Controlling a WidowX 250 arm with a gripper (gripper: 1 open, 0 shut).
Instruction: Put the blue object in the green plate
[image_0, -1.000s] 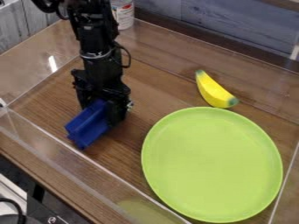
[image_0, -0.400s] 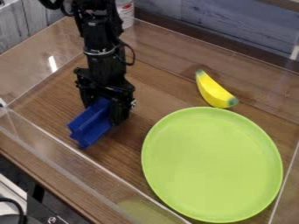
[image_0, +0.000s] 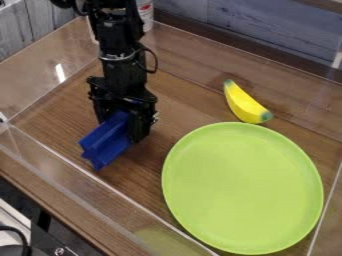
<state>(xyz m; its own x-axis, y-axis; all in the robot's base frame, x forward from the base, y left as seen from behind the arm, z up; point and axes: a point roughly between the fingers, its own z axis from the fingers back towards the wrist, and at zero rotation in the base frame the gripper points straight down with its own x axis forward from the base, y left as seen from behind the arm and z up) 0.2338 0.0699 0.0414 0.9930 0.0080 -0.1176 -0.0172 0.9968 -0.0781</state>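
The blue object (image_0: 103, 146) is a royal-blue block, tilted, with its lower end near the wooden table at the left. My gripper (image_0: 128, 122) comes straight down from the black arm and is shut on the block's upper end, one finger on each side. To the right lies the green plate (image_0: 242, 185), flat and with nothing on it. A gap of bare wood separates it from the block.
A yellow banana (image_0: 245, 102) lies just beyond the plate's far edge. Clear plastic walls (image_0: 80, 190) enclose the wooden table on the left, front and back. A white item stands behind the arm at the back.
The gripper and the blue block have shifted together slightly to the right and up. The plate and banana have not moved.
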